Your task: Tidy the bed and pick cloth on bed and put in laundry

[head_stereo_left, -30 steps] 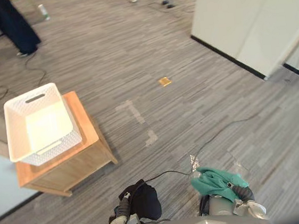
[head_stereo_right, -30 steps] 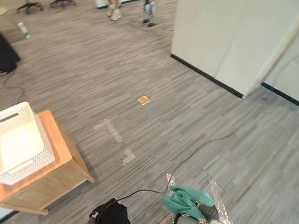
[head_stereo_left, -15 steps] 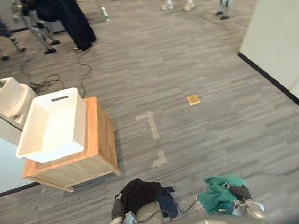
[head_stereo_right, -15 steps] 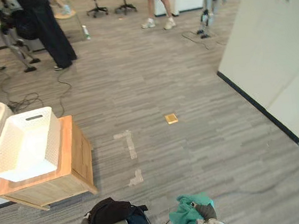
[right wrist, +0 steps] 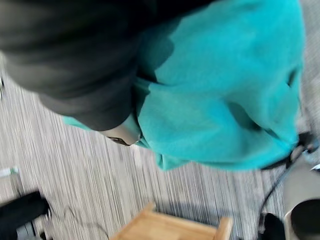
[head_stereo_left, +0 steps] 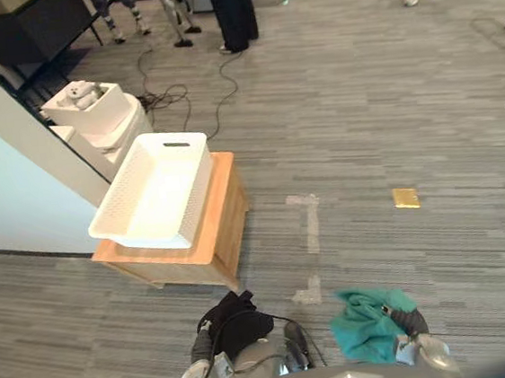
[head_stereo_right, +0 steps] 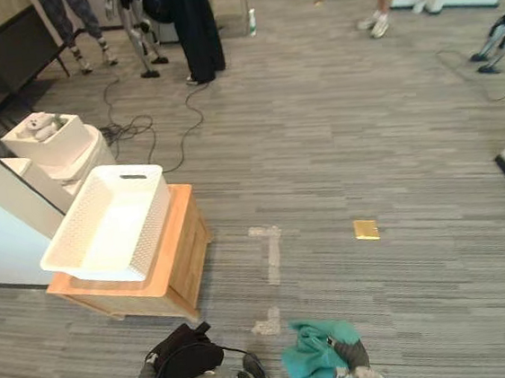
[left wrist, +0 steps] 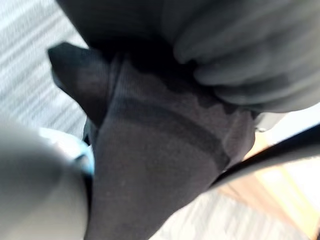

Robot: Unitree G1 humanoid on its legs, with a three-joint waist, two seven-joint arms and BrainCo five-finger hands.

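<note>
The basket [head_stereo_left: 200, 184] sits on the counter [head_stereo_left: 223, 221] toward its left edge (right edge bare). Bins [head_stereo_left: 90, 108] stand behind; tape [head_stereo_left: 310, 223] and a plate [head_stereo_left: 405, 197] lie to its right. Nearest, left cloth [head_stereo_left: 241, 324] clasped in the left robot hand [left wrist: 240, 50], right cloth [head_stereo_left: 362, 329] on the right robot hand [head_stereo_left: 412, 320].

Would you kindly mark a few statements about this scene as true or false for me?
1. The white basket sits on the wooden stand. True.
2. The teal cloth is in the left hand. False: the right hand carries it, and the left hand's fingers curl round a black cloth.
3. A cloth already lies in the white basket. False: its inside looks bare.
4. A yellow square lies on the floor, to the robot's right of the stand. True.
</note>
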